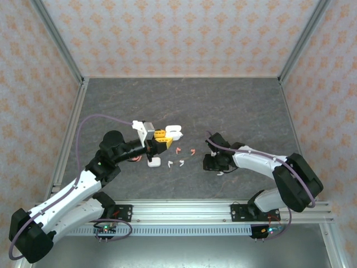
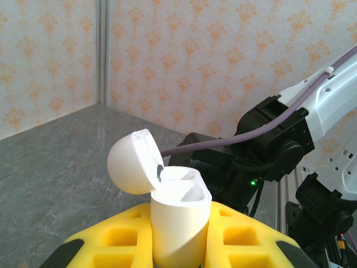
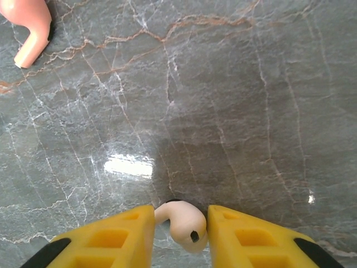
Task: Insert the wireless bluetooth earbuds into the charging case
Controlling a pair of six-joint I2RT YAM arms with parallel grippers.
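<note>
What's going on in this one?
Two robot arms are working on getting earbuds into a case. The left gripper holds a white charging case upright, its lid flipped open. The right gripper, down at the table, has a white earbud pinched between its fingers. Two coral earbuds and a few loose white earbuds lie on the table between the arms.

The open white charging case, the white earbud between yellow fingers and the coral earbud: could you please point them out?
Open white charging case [image 2: 175, 229], left wrist view, body front.
White earbud [image 3: 187, 224], right wrist view, head.
Coral earbud [image 3: 32, 44], right wrist view, stem.
</note>
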